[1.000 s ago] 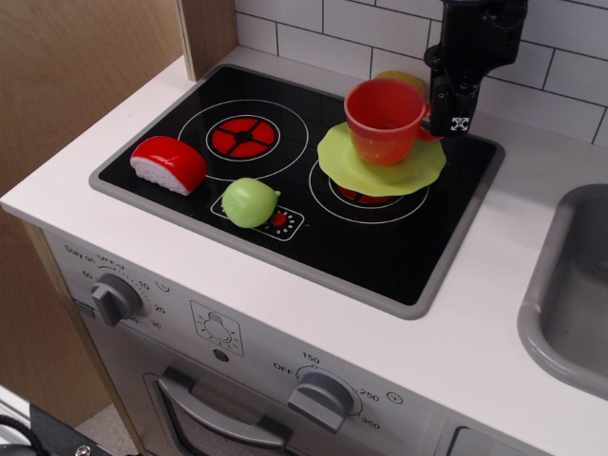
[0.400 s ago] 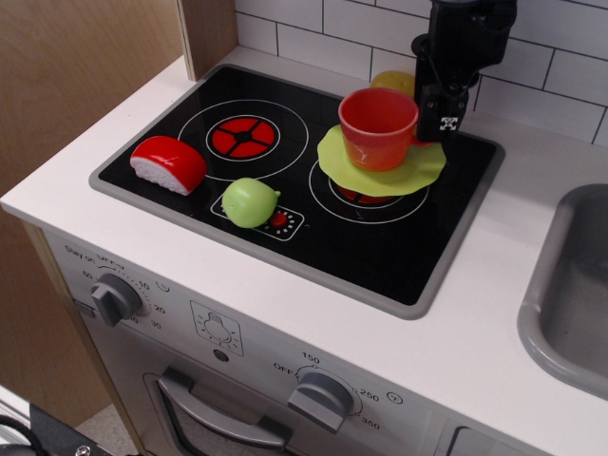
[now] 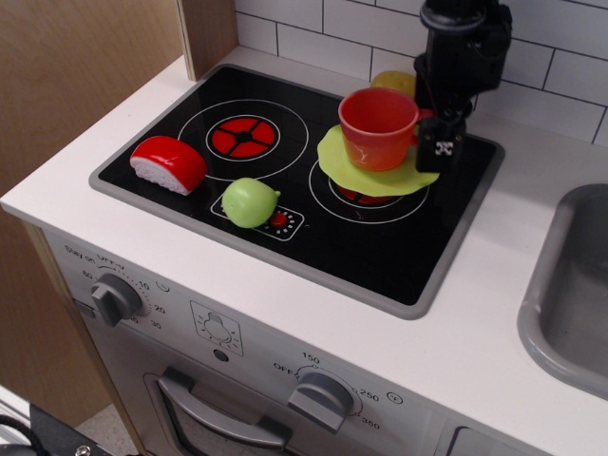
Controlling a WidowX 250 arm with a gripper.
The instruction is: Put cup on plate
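Observation:
The red-orange cup point(image 3: 378, 126) stands upright on the lime-green plate point(image 3: 380, 176), which lies on the right front burner of the toy stove. My black gripper point(image 3: 432, 142) hangs down right beside the cup's right side, at its handle point(image 3: 424, 114). One finger point(image 3: 442, 149) with a white mark shows just right of the cup, above the plate's right edge. The jaws are opening to let go of the handle.
A red-and-white half-round toy food point(image 3: 169, 163) and a green apple-like ball point(image 3: 250, 201) lie on the black stovetop point(image 3: 380, 256) at the left. A yellow object point(image 3: 399, 81) peeks out behind the cup. A grey sink point(image 3: 570, 294) is at the right; a tiled wall is behind.
The cup was tilted in the gripper above the plate; it now stands upright on the plate. The gripper has come lower and turned a little beside the cup.

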